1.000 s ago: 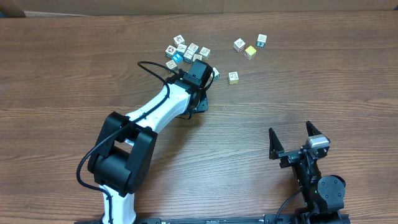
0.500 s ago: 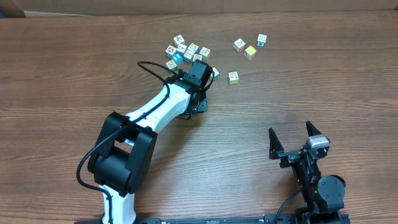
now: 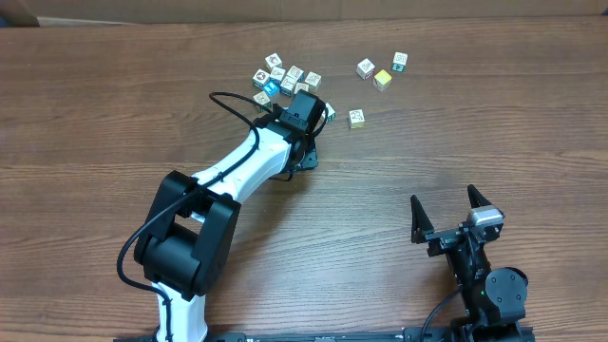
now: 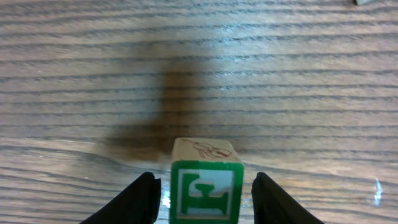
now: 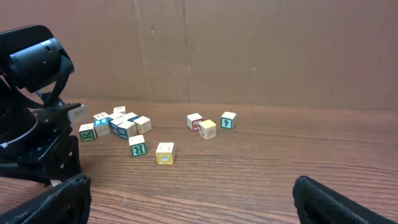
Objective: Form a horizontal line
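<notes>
We are holding our left gripper [image 4: 205, 208] open around a block [image 4: 203, 152]. Our right gripper [image 3: 444, 199] is sitting open too.

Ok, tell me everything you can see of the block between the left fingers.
The block is a light wooden cube. The side facing the camera has a green border around a white panel with a green letter, which is hard to read from this angle. The top carries a line drawing of a violin. It sits square to the wrist camera between the left fingers, with a thin gap on each side, so neither seems to touch it. The frame cuts off its bottom edge, and the wooden table stretches beyond it.
</notes>
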Controlling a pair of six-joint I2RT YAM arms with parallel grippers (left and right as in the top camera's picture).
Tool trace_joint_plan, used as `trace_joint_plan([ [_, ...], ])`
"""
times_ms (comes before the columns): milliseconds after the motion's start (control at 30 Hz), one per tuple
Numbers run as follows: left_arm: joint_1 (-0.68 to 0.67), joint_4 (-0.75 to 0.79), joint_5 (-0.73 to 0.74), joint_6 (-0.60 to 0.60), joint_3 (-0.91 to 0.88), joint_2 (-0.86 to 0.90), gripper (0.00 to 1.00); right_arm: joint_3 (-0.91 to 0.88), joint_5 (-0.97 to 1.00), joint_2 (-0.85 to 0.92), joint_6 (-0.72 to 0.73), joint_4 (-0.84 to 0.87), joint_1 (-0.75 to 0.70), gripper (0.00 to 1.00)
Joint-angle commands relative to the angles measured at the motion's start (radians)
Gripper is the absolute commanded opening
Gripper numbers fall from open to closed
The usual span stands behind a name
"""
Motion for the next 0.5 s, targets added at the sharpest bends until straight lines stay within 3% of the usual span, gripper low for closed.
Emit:
trace_joint_plan([
  [0, -0.006, 0.004, -0.063, -0.002, -0.002, 0.022, 0.44, -0.011, 0.006, -0.012, -0.004, 0.002, -0.003, 1.00],
  [200, -0.006, 0.004, -0.070, -0.002, -0.002, 0.022, 0.36, -0.011, 0.006, -0.012, -0.004, 0.002, -0.003, 1.00],
  [467, -0.007, -0.005, -0.070, -0.002, -0.002, 0.022, 0.34, -0.011, 0.006, -0.012, -0.004, 0.002, -0.003, 1.00],
])
